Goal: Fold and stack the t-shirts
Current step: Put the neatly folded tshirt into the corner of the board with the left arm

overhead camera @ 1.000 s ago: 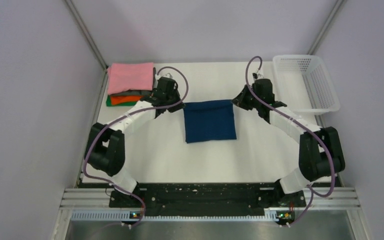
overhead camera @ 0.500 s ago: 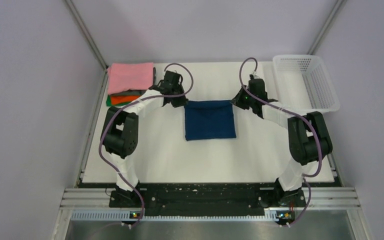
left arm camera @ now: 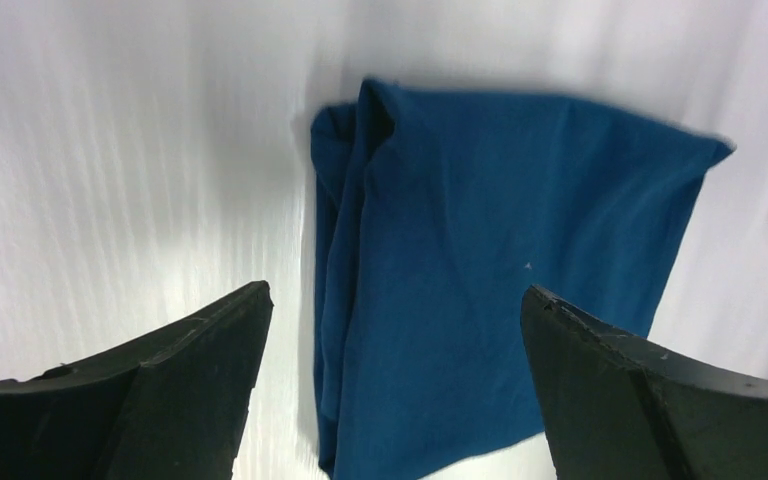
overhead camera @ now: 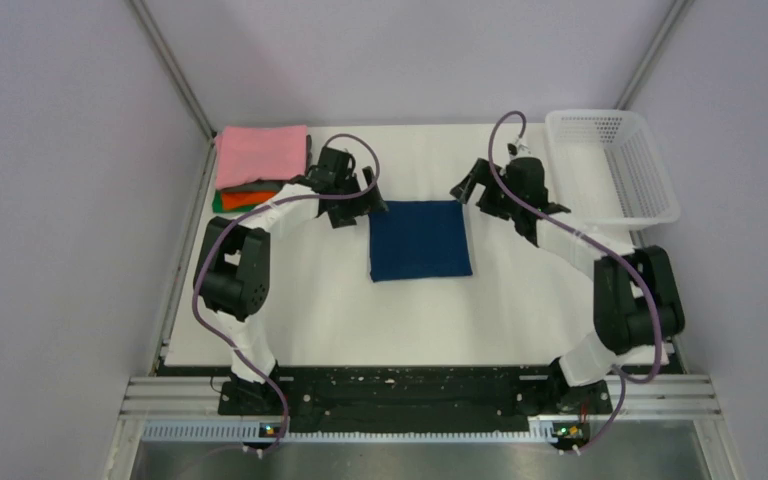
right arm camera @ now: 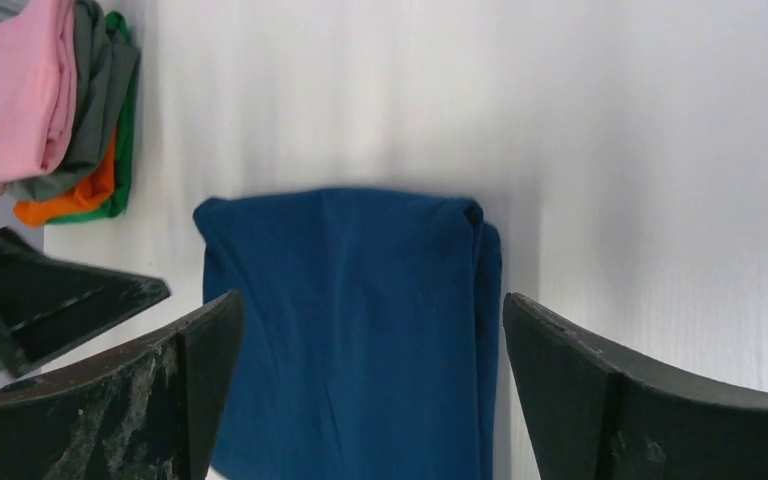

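White mesh basket (overhead camera: 615, 165) at table (overhead camera: 360, 320) far-right corner.

Left fingers (left arm camera: 160, 400) spread wide, right fingers (right arm camera: 640, 400) likewise

Folded t-shirt (overhead camera: 420, 240) plain navy blue on white bench (overhead camera: 330, 300). Stack (overhead camera: 258, 168) pink, grey, orange, green. Basket (overhead camera: 615, 160) white mesh; fingers (left arm camera: 190, 400) black.

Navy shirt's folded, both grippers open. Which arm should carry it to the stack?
Left, probably. The left gripper is open at the side of the navy shirt nearest the stack, far left; the right gripper stands across the shirt from it.
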